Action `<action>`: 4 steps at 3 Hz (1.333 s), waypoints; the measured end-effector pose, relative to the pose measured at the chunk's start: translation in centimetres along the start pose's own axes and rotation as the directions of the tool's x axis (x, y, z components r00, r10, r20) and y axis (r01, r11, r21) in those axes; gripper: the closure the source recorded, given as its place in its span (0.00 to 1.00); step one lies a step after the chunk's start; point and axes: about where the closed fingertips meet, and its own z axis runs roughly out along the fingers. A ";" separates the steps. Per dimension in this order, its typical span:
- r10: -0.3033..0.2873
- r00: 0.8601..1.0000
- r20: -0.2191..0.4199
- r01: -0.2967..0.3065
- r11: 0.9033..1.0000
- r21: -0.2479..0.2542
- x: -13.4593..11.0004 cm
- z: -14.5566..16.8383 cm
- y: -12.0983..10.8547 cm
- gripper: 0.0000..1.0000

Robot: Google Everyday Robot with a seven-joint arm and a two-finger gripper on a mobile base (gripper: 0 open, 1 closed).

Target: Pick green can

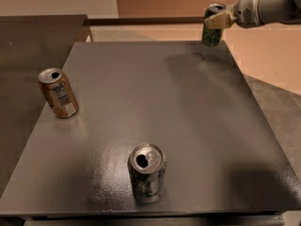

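Note:
The green can (211, 34) is at the far right corner of the dark table (155, 102), upright, with its silver top showing. My gripper (217, 20) reaches in from the upper right and is shut on the can's upper part, with a pale finger (221, 19) across its side. The can seems to hang just above the table, and a faint shadow lies beneath it to the left.
An orange-brown can with a white label (59, 93) stands near the left edge. A dull grey-olive can (147, 172) stands near the front edge. A second dark table (28, 46) adjoins on the left. Floor lies beyond the right edge.

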 end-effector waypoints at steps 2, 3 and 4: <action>-0.068 0.997 -0.027 0.064 0.988 -0.140 -3.0 -3.0 5.4 1.00; -0.098 0.995 -0.006 0.095 0.980 -0.177 -4.6 -4.7 6.9 1.00; -0.098 0.995 -0.006 0.095 0.980 -0.177 -4.6 -4.7 6.9 1.00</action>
